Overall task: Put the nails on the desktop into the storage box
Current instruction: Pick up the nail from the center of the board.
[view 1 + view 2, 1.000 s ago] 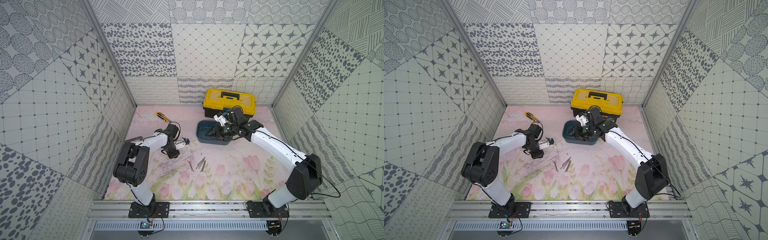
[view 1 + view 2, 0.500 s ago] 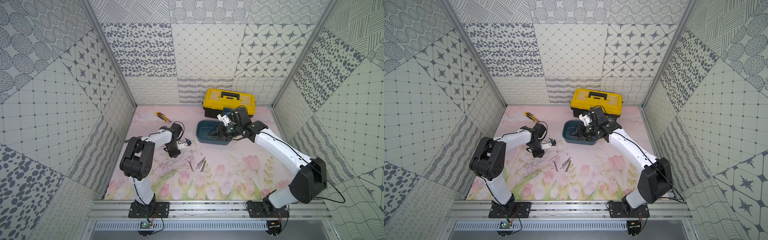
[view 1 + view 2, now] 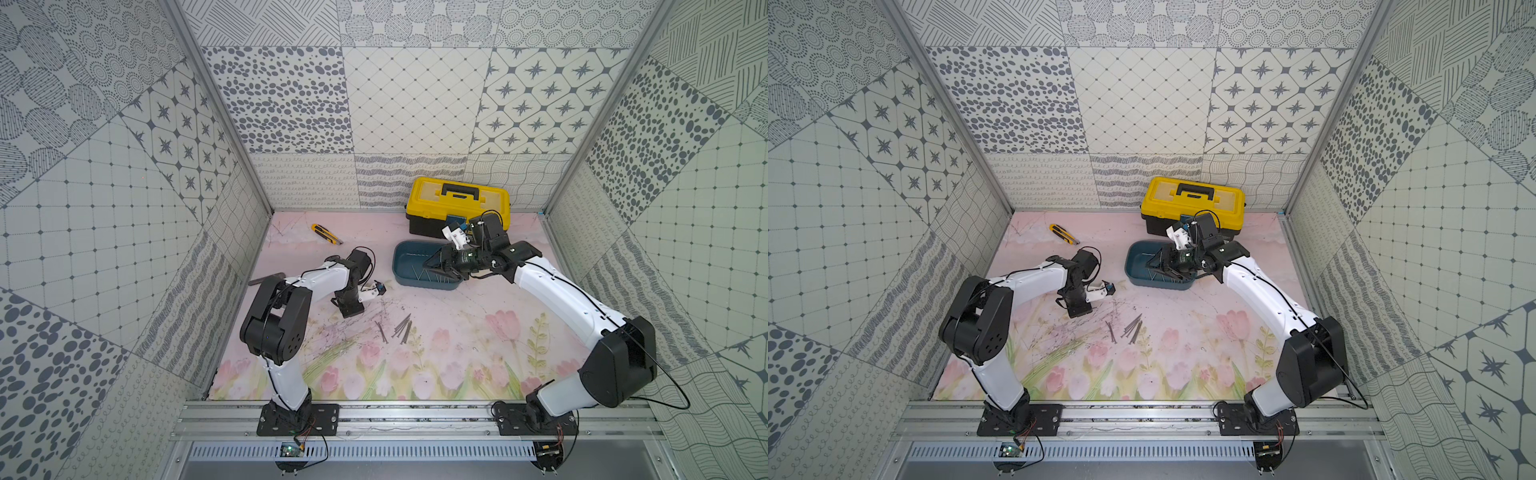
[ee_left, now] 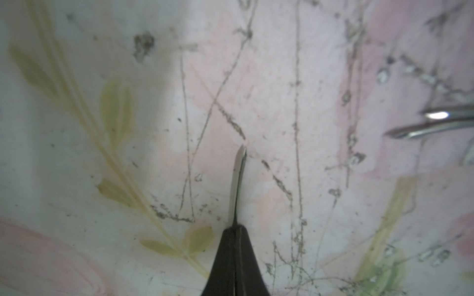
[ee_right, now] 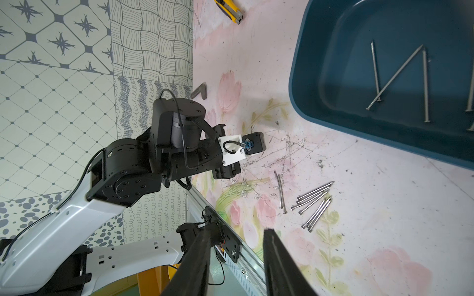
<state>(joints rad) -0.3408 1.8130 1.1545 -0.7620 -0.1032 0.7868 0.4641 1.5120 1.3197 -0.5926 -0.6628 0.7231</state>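
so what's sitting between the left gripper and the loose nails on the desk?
Nothing: only bare, scratched desk between the left gripper and the nails, clearest in the right wrist view.

You are looking at a yellow-and-black toolbox (image 3: 457,205) sitting against the patterned back wall (image 3: 415,124), a yellow utility knife (image 3: 326,233) lying apart from it, and a dark L-shaped bar (image 3: 266,278) resting near a side wall (image 3: 232,232).

On the surface (image 3: 478,332), the toolbox (image 3: 457,203) stands just behind the storage box (image 3: 409,258), some nails (image 5: 394,77) lie inside it, loose nails (image 3: 402,328) in front, a utility knife (image 3: 326,234) behind-left, and an L-shaped bar (image 3: 266,278) far left.
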